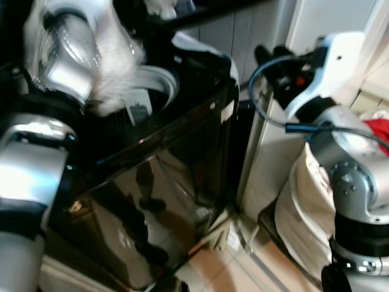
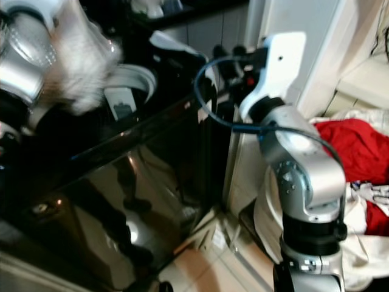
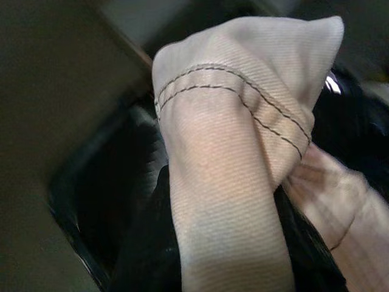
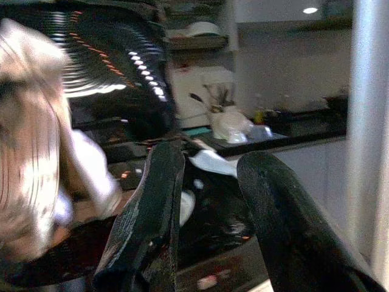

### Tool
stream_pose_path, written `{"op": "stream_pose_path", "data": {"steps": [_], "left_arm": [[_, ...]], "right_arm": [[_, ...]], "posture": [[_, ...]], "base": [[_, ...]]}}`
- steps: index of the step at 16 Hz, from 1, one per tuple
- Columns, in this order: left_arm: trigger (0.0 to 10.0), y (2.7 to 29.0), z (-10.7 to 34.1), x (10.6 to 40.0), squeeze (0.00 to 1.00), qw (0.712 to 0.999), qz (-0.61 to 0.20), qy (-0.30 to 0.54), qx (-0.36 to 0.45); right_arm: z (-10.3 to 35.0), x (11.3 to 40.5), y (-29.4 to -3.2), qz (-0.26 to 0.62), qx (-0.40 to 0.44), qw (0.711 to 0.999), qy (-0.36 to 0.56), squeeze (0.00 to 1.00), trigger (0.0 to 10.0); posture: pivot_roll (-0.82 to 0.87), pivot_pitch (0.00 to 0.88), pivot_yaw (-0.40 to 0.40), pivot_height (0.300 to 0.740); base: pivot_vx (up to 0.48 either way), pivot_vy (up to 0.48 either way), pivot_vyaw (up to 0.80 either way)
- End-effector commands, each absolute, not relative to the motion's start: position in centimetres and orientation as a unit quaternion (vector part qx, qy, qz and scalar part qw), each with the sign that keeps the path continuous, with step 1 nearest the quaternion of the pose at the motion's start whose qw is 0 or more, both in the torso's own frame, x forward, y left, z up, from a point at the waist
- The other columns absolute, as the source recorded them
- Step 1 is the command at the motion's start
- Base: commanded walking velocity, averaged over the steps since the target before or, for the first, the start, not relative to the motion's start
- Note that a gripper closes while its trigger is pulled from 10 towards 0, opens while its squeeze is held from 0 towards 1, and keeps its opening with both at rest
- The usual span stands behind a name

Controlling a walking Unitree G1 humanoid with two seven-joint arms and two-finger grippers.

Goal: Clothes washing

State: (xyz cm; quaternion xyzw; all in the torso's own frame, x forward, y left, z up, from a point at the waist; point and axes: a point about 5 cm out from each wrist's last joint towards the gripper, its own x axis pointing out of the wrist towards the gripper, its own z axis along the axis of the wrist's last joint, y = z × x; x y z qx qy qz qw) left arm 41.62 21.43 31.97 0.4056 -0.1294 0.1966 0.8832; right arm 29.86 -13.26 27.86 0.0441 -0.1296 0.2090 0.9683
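Kitchen corner w/ pale tiled floor [image 1: 213, 267]; black top-load washing machine [image 1: 152, 182] stands w/ its glossy front facing the robot, white drum rim [image 1: 164, 82] visible at the open top. Left gripper [image 3: 219, 243] is raised over the opening, fingers clamped on a cream cloth [image 3: 231, 152] w/ dark double stitching; cloth hangs fluffy-white just above the drum. Right gripper [image 4: 213, 213] is held up beside the machine's right edge, fingers apart, nothing between them. Cream laundry bag [image 2: 364, 243] sits on the robot's right w/ a red garment [image 2: 352, 146] on top.
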Motion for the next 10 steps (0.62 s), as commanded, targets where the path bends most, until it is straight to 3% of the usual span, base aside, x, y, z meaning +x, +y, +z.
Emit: {"op": "stream_pose_path", "data": {"steps": [1,2,4,7,8,9,10], "left_arm": [[10.0,20.6,30.4,42.0,0.0,0.916,0.146,-0.101,0.36],[10.0,19.9,27.3,42.2,0.0,0.953,0.107,-0.048,0.28],[10.0,19.2,23.7,42.1,0.0,0.98,0.066,0.024,0.188],[10.0,18.9,22.1,42.1,0.0,0.984,0.047,0.091,0.148],[10.0,18.7,22.2,42.1,0.92,0.987,0.036,0.092,0.125],[10.0,18.6,22.5,42.2,1.0,0.99,0.025,0.087,0.11],[10.0,18.3,22.6,42.2,1.0,0.992,0.01,0.087,0.09]], "right_arm": [[27.9,29.5,-12.9,0.22,0.042,0.966,-0.13,0.0,10.0],[27.8,29.5,-12.7,0.227,0.041,0.965,-0.126,0.0,10.0],[27.4,29.3,-12.3,0.245,0.039,0.962,-0.112,0.0,10.0],[26.4,28.1,-11.2,0.322,0.044,0.943,-0.067,0.0,10.0],[26.2,27.8,-10.9,0.341,0.051,0.937,-0.059,0.0,10.0],[26.2,27.6,-10.8,0.351,0.052,0.933,-0.057,0.0,10.0],[26.2,27.5,-10.7,0.355,0.051,0.932,-0.053,0.0,10.0]], "posture": [[-0.01,0.0,0.079,0.74],[-0.01,0.0,0.08,0.74],[-0.02,0.0,0.082,0.74],[-0.02,0.0,0.081,0.74],[-0.02,0.0,0.081,0.74],[-0.02,0.0,0.081,0.74],[-0.02,0.0,0.08,0.74]], "base": [[0.0,0.0,0.0],[0.0,0.0,0.0],[0.0,0.0,0.0],[0.0,0.0,0.0],[0.0,0.0,0.0],[0.0,0.0,0.0],[0.0,0.0,0.0]]}}
